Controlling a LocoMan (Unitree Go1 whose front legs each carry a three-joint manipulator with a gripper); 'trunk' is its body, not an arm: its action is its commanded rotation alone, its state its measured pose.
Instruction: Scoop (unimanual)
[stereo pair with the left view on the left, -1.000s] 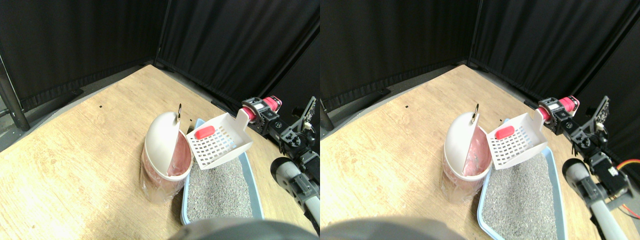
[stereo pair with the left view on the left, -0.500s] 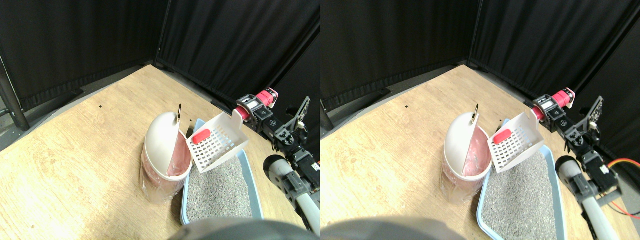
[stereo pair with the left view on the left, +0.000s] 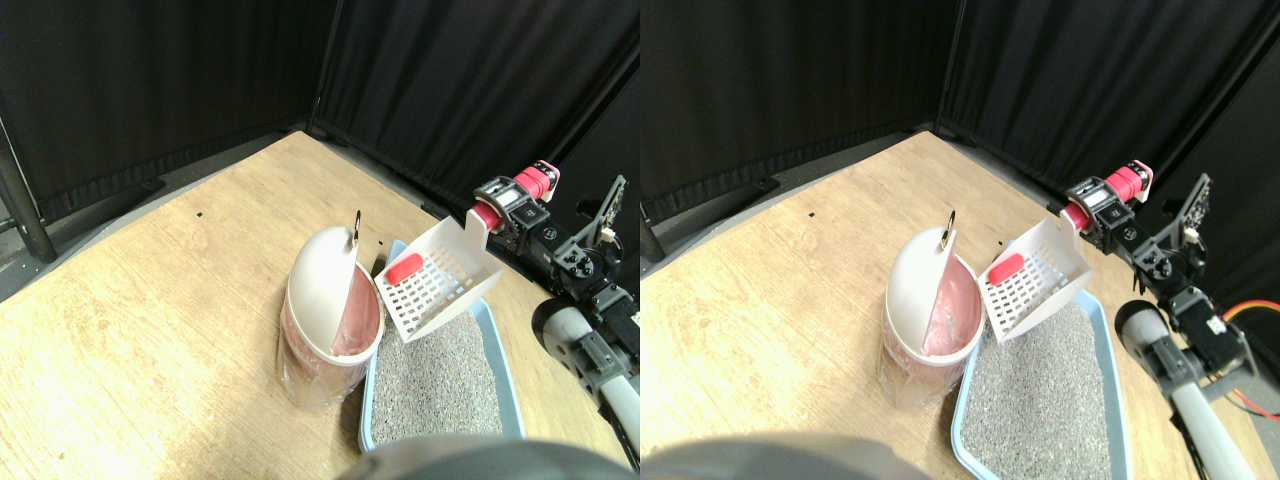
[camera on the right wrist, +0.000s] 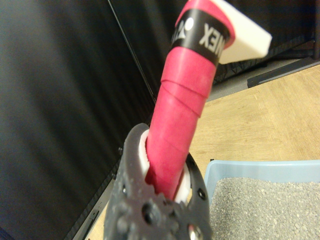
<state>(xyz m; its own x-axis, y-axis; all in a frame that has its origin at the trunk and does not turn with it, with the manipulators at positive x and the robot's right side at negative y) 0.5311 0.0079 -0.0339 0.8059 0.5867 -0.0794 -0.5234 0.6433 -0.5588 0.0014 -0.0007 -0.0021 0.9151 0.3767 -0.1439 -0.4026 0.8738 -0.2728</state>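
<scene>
My right gripper (stereo pair with the left view on the left: 497, 214) is shut on the pink-wrapped handle (stereo pair with the left view on the left: 525, 187) of a white slotted scoop (stereo pair with the left view on the left: 437, 287). The scoop hangs tilted over the far end of the blue litter tray (stereo pair with the left view on the left: 508, 372), its open front edge down toward the white bin (stereo pair with the left view on the left: 322, 283). A red piece (stereo pair with the left view on the left: 405, 266) lies in the scoop near the edge closest to the bin. The bin has a swing lid and a pink liner. In the wrist view the handle (camera on the right wrist: 187, 115) runs through the dark jaw frame of the gripper (camera on the right wrist: 167, 187), with the tray (camera on the right wrist: 260, 169) and grey litter (camera on the right wrist: 272, 210) beyond.
Black curtains (stereo pair with the left view on the left: 200, 80) close off the back and right side of the wooden floor (stereo pair with the left view on the left: 150, 300). A dark metal post (stereo pair with the left view on the left: 20, 205) stands at the far left. The bin stands right against the tray's left rim.
The scoop has tipped more steeply toward the bin and its handle end has risen. The red piece still lies in the scoop, close to its low edge.
</scene>
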